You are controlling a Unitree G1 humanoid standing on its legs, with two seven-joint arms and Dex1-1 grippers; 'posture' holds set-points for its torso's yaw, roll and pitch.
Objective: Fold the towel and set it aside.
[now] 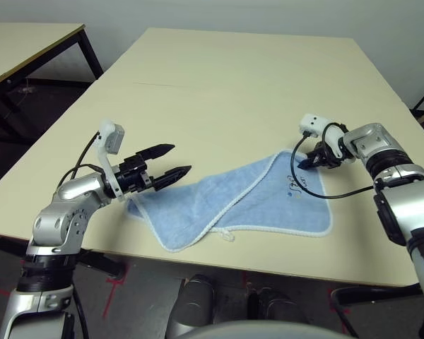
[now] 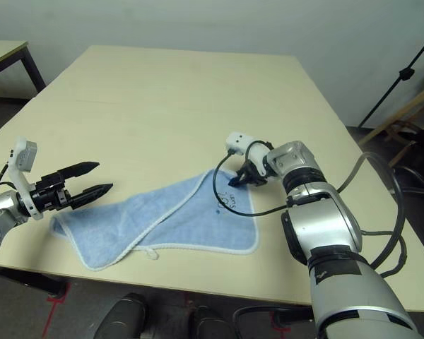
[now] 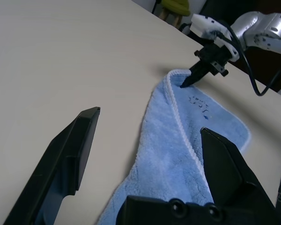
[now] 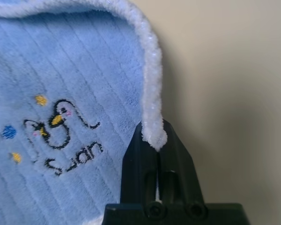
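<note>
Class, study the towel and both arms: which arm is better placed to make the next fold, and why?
Right, probably. The right gripper is already shut on the towel at its white-edged corner by the embroidery, so it could carry that corner across. The left gripper hangs open above the opposite end, gripping nothing.

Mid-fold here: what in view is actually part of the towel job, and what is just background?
Part of the job:
- towel, lying flat on the table
- right gripper, shut on the towel's far corner edging
- left gripper, open, at the towel's near left end

Background:
- second table at far left
- chair at far right
</note>
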